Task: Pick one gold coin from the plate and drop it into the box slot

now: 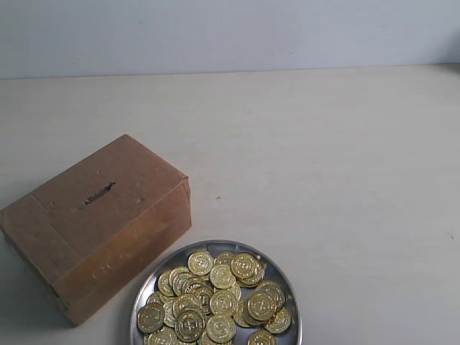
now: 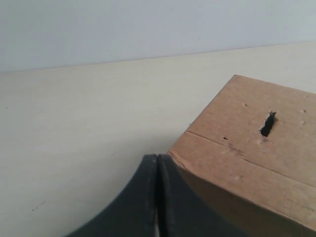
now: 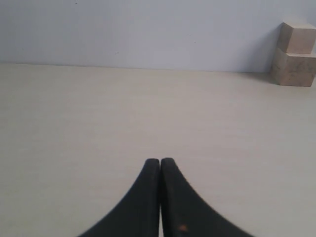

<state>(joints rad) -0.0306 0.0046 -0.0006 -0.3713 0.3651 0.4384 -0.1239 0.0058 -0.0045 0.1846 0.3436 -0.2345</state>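
Your gold coins point(image 1: 215, 298) lie heaped on the plate point(image 1: 153, 282), at the bottom of the exterior view, just beside the box point(image 1: 93, 230). The box slot point(image 1: 98, 193) opens upward and runs along the box's long axis, lower left to upper right. A pale table point(image 1: 338, 158) meets a plain wall point(image 1: 215, 29). Your left gripper point(image 2: 157, 165), jaws together, sits by a box corner. Your right gripper point(image 3: 160, 168), jaws likewise together, faces bare table and wooden blocks point(image 3: 295, 54).
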